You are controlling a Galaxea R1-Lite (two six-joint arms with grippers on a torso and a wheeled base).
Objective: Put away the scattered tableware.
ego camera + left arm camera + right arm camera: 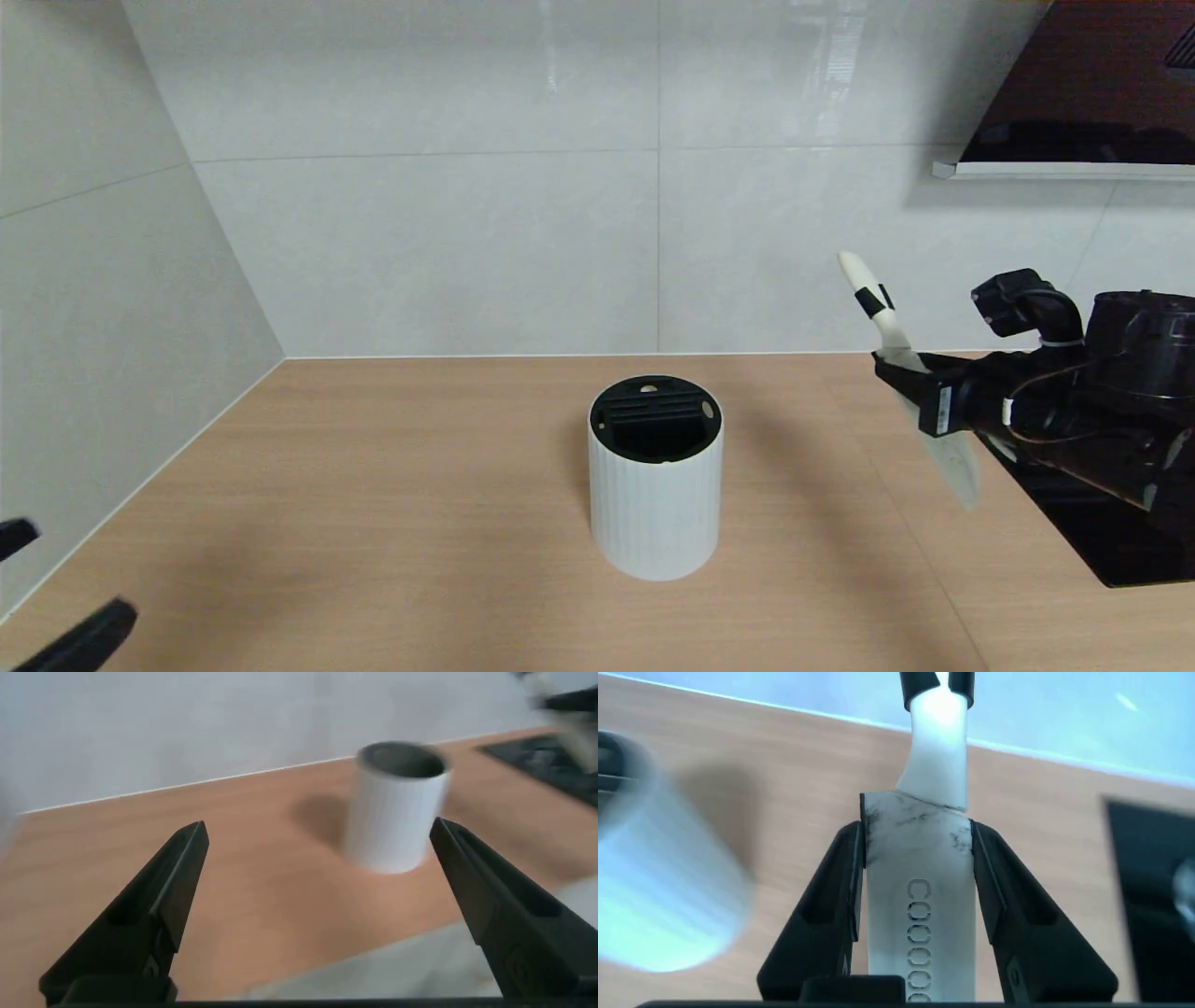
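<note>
The wooden counter (pixel 392 485) fills the lower half of the head view. At its centre stands a white ribbed holder (pixel 655 490) with a black slotted insert. At the right of the frame a white knife (pixel 954 459) with a black-banded handle hangs tilted in the air, handle up. The right pincer (pixel 907 381) is clamped on its blade. The left pincer (pixel 318 835) is spread wide and empty at lower left.

Bright, even light leaves soft glare streaks on the wall tiles (pixel 560 56) and pale, diffuse shadows on the tabletop (pixel 373 467) beside the white holder (pixel 656 485). In both wrist views the holder is smeared and unfocused, while the white knife (pixel 920 887) looks crisp only in the right one.
</note>
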